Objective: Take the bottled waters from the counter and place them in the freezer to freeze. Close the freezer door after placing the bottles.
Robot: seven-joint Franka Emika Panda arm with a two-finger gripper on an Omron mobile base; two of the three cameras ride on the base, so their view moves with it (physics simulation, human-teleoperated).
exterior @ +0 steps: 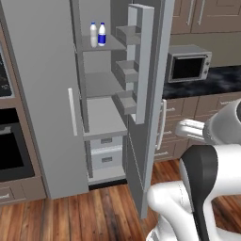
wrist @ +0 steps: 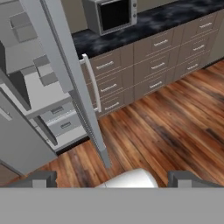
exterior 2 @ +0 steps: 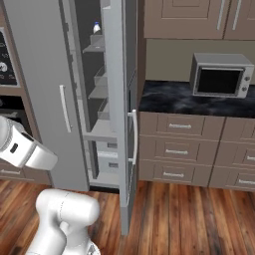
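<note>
1. The freezer stands open, and its grey shelves and two pale drawers at the bottom can be seen.
2. Both water bottles stand upright on the top shelf of the freezer, side by side and almost touching. The one nearer to the freezer door has a blue label band, and both have blue caps.
3. In the right base view, one bottle shows on the same high shelf, partly hidden behind the door edge.
4. The freezer door is swung wide open, edge-on to the cameras. Its grey shelf bins face the freezer, and its pale vertical handle is on the outer side.
5. The tabletop is black with white veins and lies just beside the freezer door, over brown drawers. A grey microwave stands on it.
6. In the hand view, the fingers are spread wide apart and hold nothing. They hang over the wooden floor, away from the freezer door and below its lower edge in that view.
</note>
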